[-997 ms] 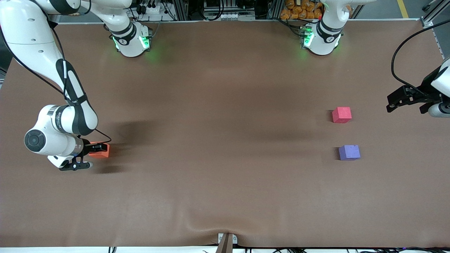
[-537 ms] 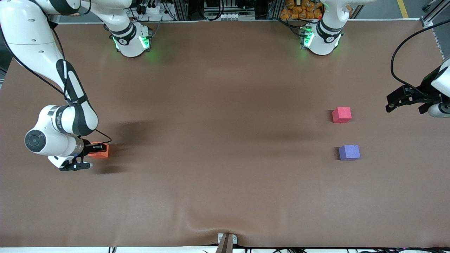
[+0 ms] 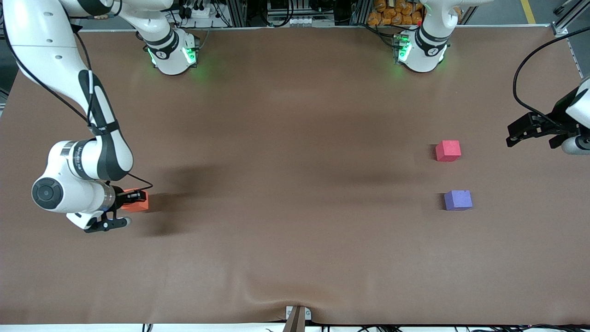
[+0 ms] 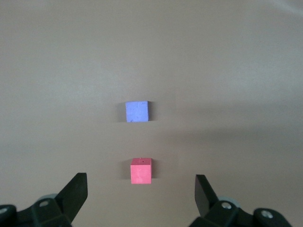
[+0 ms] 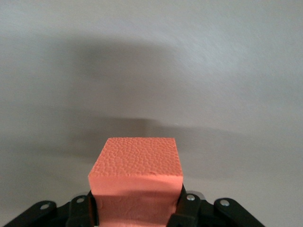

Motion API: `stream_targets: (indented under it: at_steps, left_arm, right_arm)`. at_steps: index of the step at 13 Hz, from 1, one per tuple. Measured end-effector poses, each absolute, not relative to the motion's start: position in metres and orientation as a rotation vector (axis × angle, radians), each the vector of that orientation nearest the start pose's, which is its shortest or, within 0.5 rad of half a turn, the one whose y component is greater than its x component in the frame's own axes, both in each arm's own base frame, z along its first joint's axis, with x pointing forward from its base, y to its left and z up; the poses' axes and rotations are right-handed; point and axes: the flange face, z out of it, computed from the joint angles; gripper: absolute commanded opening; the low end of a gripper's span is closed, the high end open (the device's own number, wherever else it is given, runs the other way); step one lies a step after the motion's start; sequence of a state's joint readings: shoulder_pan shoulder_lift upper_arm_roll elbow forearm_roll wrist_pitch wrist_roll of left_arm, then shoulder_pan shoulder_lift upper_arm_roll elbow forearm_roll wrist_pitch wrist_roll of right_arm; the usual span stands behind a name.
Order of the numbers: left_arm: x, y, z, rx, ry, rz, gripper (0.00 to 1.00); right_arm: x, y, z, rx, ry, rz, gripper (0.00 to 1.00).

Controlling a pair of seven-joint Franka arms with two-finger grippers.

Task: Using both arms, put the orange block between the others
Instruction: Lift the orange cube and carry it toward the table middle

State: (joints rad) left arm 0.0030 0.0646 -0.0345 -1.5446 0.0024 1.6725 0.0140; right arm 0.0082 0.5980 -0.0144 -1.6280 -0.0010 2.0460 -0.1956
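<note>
At the right arm's end of the table my right gripper (image 3: 132,197) is shut on the orange block (image 3: 137,204), which it holds just off the brown mat. The right wrist view shows the orange block (image 5: 137,177) pinched between both fingers. At the left arm's end lie the others: a pinkish-red cube (image 3: 448,151) and, nearer the front camera, a purple cube (image 3: 458,200). My left gripper (image 3: 511,136) hangs open in the air at that end, beside the red cube. Its wrist view shows the red cube (image 4: 141,170) and the purple cube (image 4: 137,112) ahead of wide jaws.
A brown mat (image 3: 295,184) covers the whole table. It puckers at the front edge by a small clamp (image 3: 297,316). Both arm bases (image 3: 173,53) glow green along the edge farthest from the camera.
The right gripper finished closing on the orange block and has lifted it slightly, shifting it a little toward the table's middle. The left arm has not moved.
</note>
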Motion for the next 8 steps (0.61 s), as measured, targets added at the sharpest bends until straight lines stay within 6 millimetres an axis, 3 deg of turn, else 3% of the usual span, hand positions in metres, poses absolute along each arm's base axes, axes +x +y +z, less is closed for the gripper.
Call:
stream_targets:
  at_steps: [6,8]
  left_arm:
    - [0.586,-0.017,0.603,-3.140,0.070,-0.080,1.00]
    - [0.587,-0.017,0.602,-3.141,0.069,-0.076,1.00]
  right_arm:
    - [0.670,0.071,0.267,-3.038,-0.381,0.254,0.00]
    - [0.670,0.104,0.276,-3.039,-0.406,0.236,0.00]
